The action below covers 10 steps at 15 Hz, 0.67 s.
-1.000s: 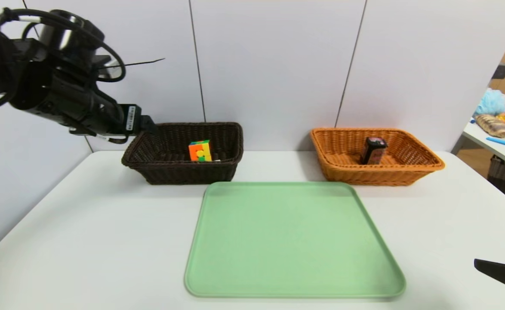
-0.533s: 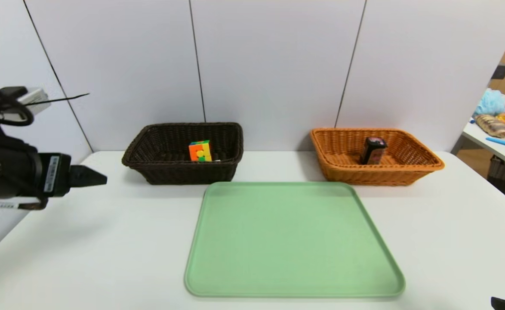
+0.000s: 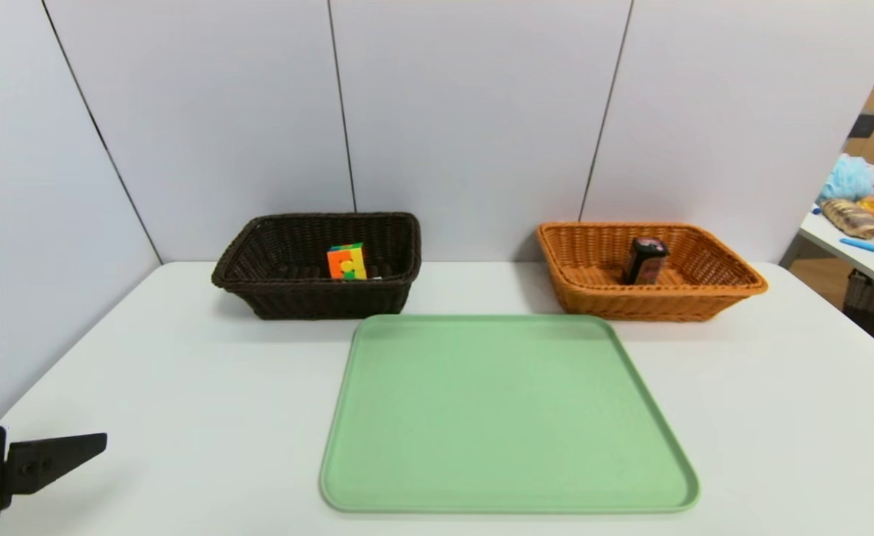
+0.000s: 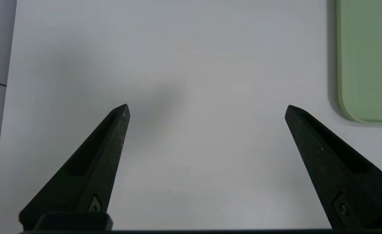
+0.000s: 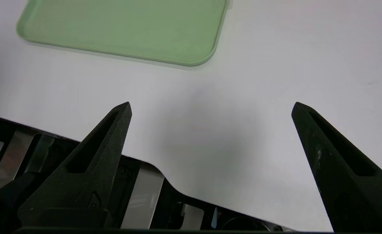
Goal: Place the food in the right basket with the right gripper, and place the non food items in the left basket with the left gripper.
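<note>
With the green tray [image 3: 508, 417] bare, the puzzle cube [image 3: 347, 261] in the dark left basket [image 3: 258, 257] and the dark packet [image 3: 645, 260] in the orange right basket [image 3: 735, 277], sorting looks done, so park the left claw [image 4: 207, 109] and right claw [image 5: 210, 107], both spread wide and empty, low over the near tabletop [image 3: 184, 387], clear of the tray.

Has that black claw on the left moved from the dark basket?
Yes. The left gripper has pulled back from the dark basket toward the table's near left corner.

head cam high up, looking down across the white table [image 3: 184, 387], both wrist cams close, angled down at it, all three catch the green tray [image 3: 508, 417]
</note>
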Tool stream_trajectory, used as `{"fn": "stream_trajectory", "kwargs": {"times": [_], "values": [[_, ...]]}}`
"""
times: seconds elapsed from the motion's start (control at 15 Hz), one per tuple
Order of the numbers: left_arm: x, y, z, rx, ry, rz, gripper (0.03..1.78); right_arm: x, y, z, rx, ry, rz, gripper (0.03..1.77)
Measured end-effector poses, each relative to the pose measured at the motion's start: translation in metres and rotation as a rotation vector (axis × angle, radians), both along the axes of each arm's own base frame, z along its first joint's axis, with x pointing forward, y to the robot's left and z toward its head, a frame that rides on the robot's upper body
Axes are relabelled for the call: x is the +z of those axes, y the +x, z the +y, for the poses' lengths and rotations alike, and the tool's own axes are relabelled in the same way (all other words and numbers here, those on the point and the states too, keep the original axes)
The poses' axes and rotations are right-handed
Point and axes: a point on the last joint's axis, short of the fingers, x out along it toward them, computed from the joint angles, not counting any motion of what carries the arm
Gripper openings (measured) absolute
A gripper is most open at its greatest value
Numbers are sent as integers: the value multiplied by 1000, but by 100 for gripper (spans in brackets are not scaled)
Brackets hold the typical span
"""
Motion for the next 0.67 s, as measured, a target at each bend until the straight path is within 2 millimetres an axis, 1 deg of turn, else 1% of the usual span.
{"fn": "stream_trajectory", "kwargs": {"times": [0.27, 0.67], "values": [[-15, -23, 7, 41, 3, -17, 169, 0, -11, -1, -48, 4, -46, 170], [-42, -59, 14, 91, 29, -63, 169, -5, -28, 1, -105, 19, -58, 170]]}}
